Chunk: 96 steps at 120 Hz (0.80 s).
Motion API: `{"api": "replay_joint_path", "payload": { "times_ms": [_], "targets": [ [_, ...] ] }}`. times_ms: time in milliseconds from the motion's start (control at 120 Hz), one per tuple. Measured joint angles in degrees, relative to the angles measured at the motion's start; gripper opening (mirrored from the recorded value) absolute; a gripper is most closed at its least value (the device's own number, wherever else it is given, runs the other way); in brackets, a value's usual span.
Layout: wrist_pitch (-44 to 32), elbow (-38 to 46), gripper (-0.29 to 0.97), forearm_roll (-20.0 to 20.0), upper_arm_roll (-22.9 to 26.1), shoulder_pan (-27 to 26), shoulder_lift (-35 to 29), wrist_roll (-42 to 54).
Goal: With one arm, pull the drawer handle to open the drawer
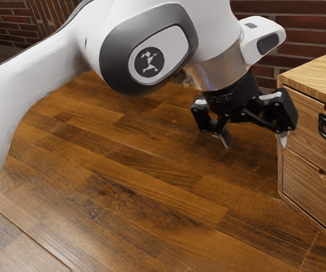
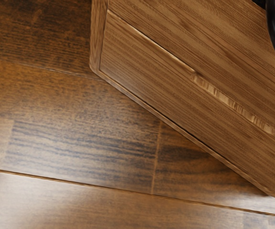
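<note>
Black two-finger gripper (image 1: pixel 253 140) hangs just beside the light wooden drawer cabinet (image 1: pixel 310 175), fingers spread, holding nothing. Black curved metal handle (image 1: pixel 322 129) sits on the cabinet's upper drawer front, untouched. Risk: the near fingertip clips the cabinet's corner edge and misses the handle.

Even, warm, bright light; soft sheen on the white arm (image 1: pixel 38 73) above the gripper (image 1: pixel 254 141), only a faint shadow on the wooden surface (image 1: pixel 151 187) beneath it
</note>
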<state>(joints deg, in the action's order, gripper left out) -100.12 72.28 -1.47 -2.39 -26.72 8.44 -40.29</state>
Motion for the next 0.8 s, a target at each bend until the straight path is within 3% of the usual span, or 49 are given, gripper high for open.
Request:
{"api": "replay_joint_path", "payload": {
  "times_ms": [367,800],
  "targets": [
    [-8.54,0.6,0.68,-5.64,2.9,-0.55,1.37,-24.27],
    [-11.58,4.35,0.68,-8.43,1.08,-1.0,0.32,-40.5]
  ]
}}
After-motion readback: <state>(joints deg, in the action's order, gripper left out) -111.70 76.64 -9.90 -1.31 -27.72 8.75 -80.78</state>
